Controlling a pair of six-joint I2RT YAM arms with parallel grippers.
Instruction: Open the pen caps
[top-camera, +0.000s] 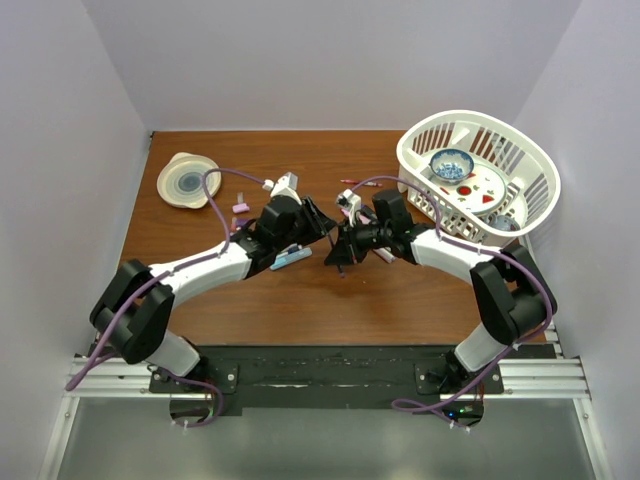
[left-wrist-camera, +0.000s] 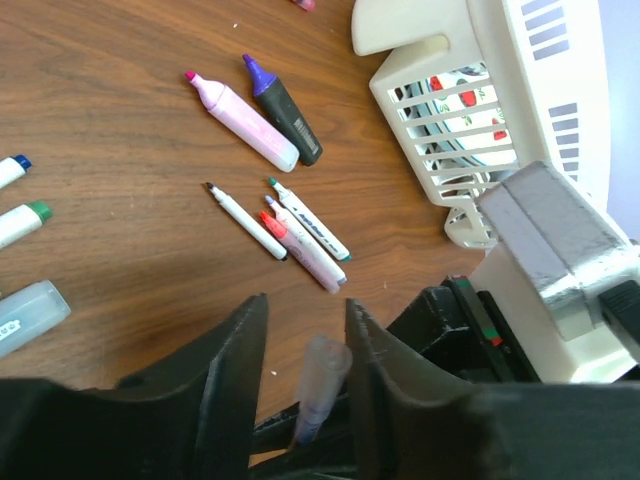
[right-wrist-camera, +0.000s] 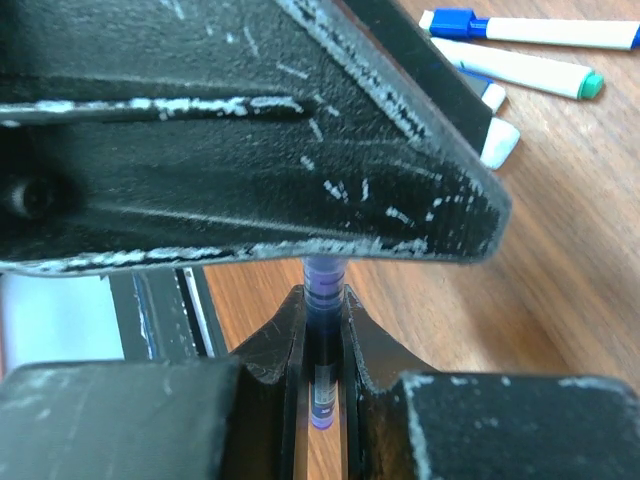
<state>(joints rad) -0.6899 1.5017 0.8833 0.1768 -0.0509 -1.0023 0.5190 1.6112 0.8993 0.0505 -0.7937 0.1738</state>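
My right gripper (right-wrist-camera: 323, 295) is shut on the barrel of a purple pen (right-wrist-camera: 322, 380), held off the table at mid-table, where the right gripper (top-camera: 342, 245) meets my left gripper (top-camera: 322, 222). The pen's translucent purple cap (left-wrist-camera: 325, 365) stands between the fingers of my left gripper (left-wrist-camera: 306, 300). The cap leans against the right finger (left-wrist-camera: 385, 370), with a gap to the left finger, so the jaws are open around it. A left finger (right-wrist-camera: 250, 130) crosses above the pen in the right wrist view.
Pink (left-wrist-camera: 245, 125) and black-purple (left-wrist-camera: 285, 112) highlighters and slim white pens (left-wrist-camera: 310, 220) lie with bare tips near the white basket (left-wrist-camera: 480, 100). Blue-ended (right-wrist-camera: 530, 28) and green-ended (right-wrist-camera: 520, 68) pens lie side by side. A round dish (top-camera: 188, 180) sits far left.
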